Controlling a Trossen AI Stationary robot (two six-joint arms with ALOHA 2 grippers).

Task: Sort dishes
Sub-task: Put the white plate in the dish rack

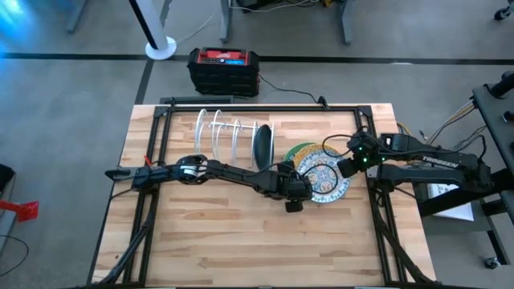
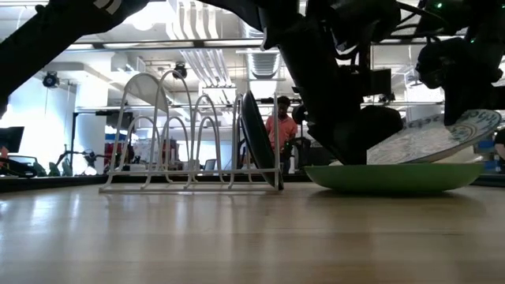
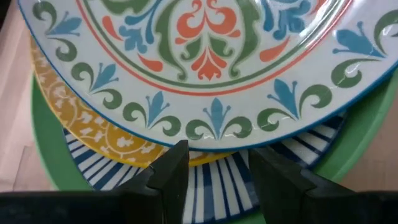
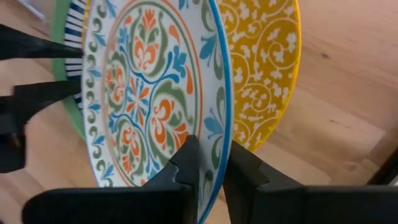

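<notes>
Right end effector (image 4: 211, 163) pinching floral plate (image 4: 149, 93) rim, left end effector (image 3: 214, 171) open, striped plate (image 3: 211, 186) only in wrist views

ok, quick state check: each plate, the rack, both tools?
Floral plate: top of stack, one edge lifted, rim pinched by right tool.
Yellow plate: in stack, under the floral one.
Striped plate: lower in stack.
Green plate: bottom, flat on table.
Dark plate: upright in rack.
Left tool: open, at the stack's edge.
</notes>
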